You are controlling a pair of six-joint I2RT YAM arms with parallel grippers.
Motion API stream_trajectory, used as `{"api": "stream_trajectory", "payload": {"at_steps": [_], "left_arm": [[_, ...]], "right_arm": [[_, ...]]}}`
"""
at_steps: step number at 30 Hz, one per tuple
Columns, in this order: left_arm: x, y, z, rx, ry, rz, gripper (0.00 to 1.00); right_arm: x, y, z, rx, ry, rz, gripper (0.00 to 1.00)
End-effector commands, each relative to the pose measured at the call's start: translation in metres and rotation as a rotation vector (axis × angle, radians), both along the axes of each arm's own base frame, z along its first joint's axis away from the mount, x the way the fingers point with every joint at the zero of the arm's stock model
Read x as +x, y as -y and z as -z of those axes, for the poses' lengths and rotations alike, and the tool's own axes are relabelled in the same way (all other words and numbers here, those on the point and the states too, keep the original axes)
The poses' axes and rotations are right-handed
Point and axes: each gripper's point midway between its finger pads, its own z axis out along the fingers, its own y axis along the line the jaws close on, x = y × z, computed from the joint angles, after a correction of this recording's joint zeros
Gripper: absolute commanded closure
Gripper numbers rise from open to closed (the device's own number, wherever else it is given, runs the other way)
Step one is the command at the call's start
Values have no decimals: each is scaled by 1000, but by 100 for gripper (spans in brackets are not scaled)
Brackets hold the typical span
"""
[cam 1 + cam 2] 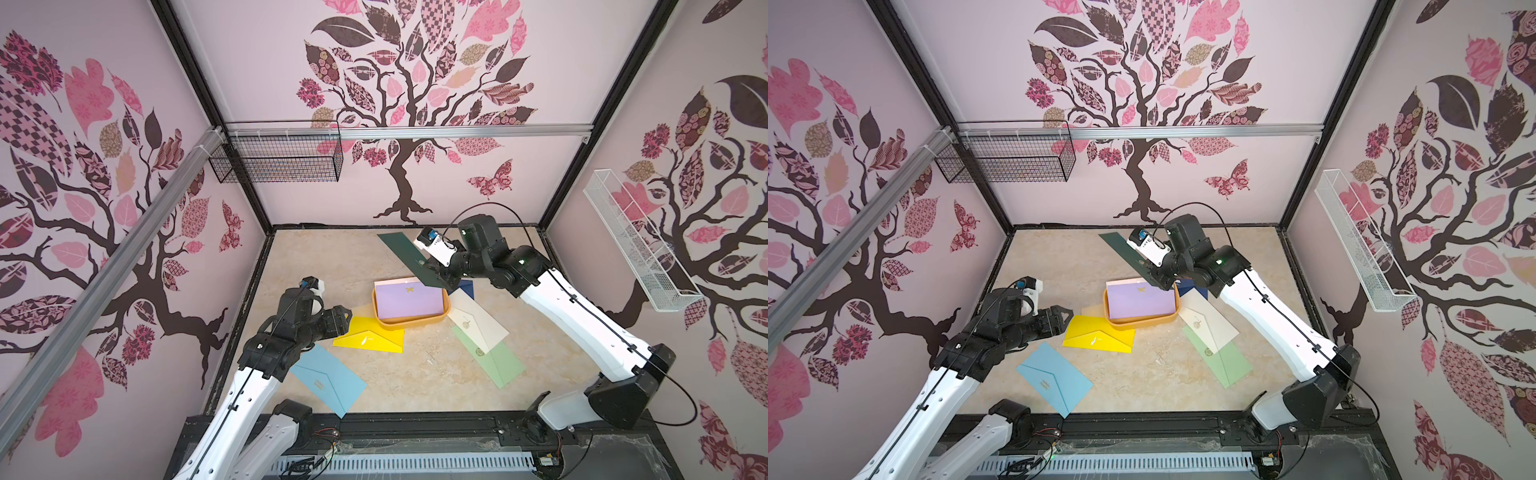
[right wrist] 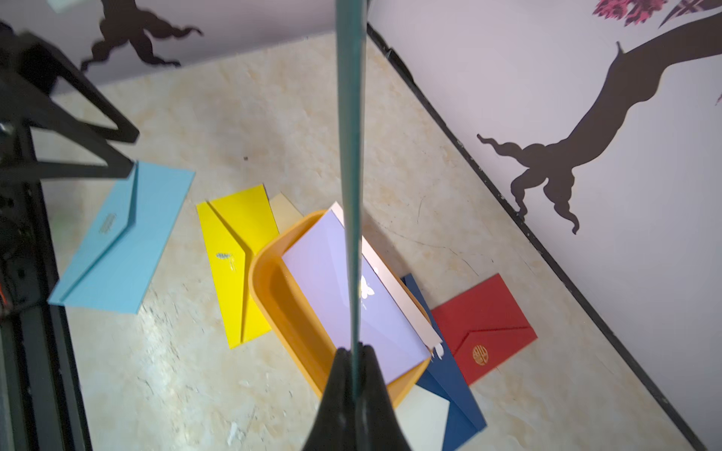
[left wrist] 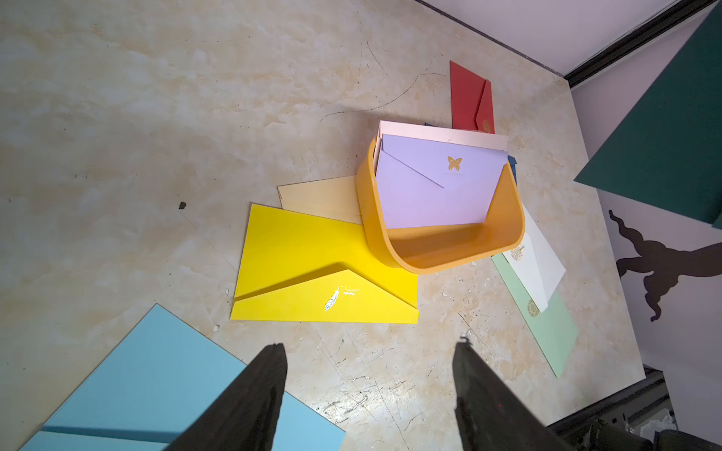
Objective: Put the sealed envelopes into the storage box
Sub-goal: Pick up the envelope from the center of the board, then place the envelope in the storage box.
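Firmly shut, the right gripper (image 2: 353,348) pinches the dark green envelope (image 2: 351,156), a mere edge in its wrist view, over the storage box (image 2: 297,324) holding the lilac envelope (image 3: 429,195). The left gripper (image 3: 371,347) has its jaws apart, empty. The red envelope (image 2: 484,328) shows only in wrist views; the right arm (image 1: 561,307) hides it from above. Bare table (image 1: 316,257) spreads back-left.
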Motion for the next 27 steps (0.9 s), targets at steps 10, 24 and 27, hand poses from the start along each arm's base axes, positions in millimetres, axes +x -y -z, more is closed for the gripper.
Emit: {"api": "stream_trajectory", "payload": {"at_steps": [10, 24, 27], "left_arm": [[1, -6, -7, 18, 56, -22, 28], [-1, -7, -12, 16, 78, -20, 30], [-1, -7, -12, 15, 80, -17, 30]], "right_arm": [[15, 29, 76, -552, 23, -198, 100], [11, -12, 122, -712, -32, -422, 100], [11, -11, 129, -732, -45, -440, 100]]}}
